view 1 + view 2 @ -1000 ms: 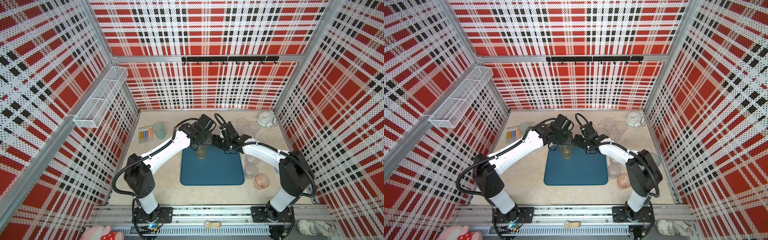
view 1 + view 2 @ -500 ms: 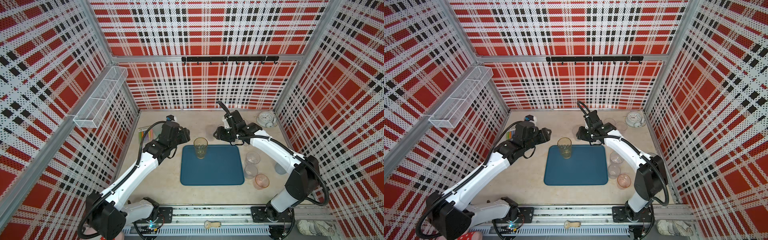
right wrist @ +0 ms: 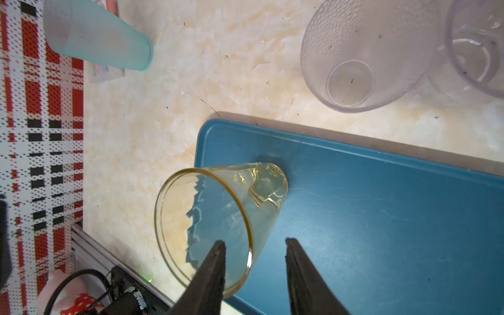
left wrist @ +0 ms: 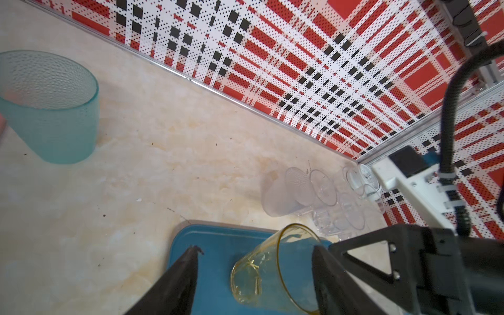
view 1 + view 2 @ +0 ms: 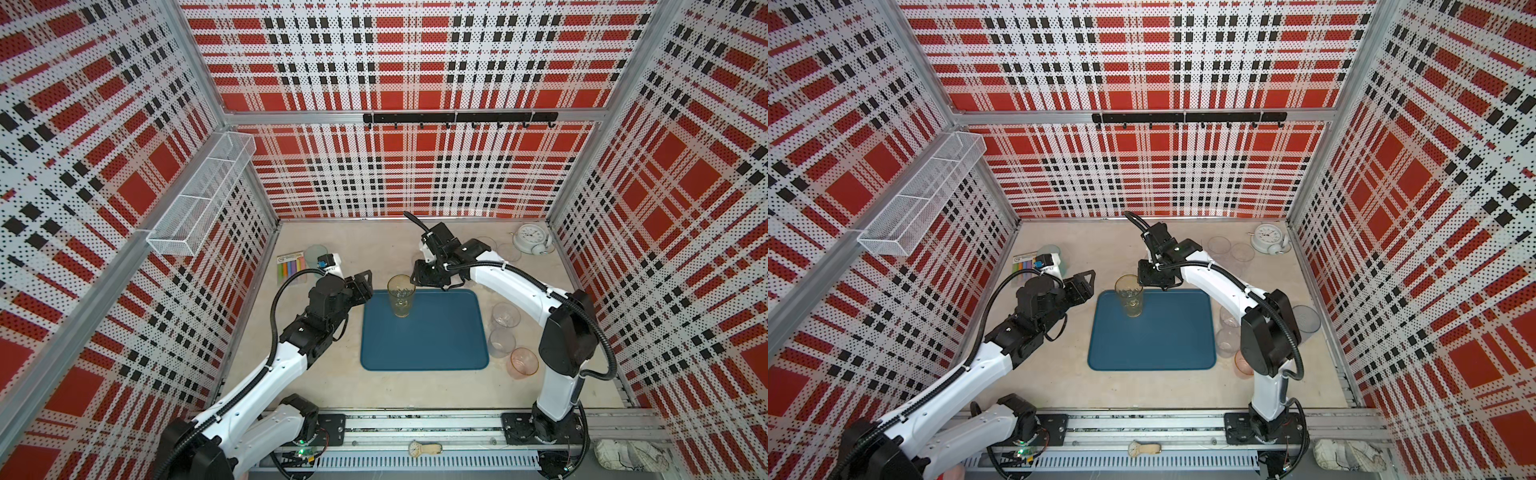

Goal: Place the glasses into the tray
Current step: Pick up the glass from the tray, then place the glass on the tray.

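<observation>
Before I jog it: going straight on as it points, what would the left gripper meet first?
Probably the amber faceted tumbler on the flat teal tray: it stands dead ahead of the open left gripper, though depth is unclear.

I am counting one tray, carrying one amber glass. Off it I am seeing one mint-green glass, one pink glass, one blue-grey glass, two clear glasses. The back cluster I cannot count. One clock, one wire basket.

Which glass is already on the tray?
The amber glass, upright in the tray's far left corner; no other glass touches the tray.
</observation>
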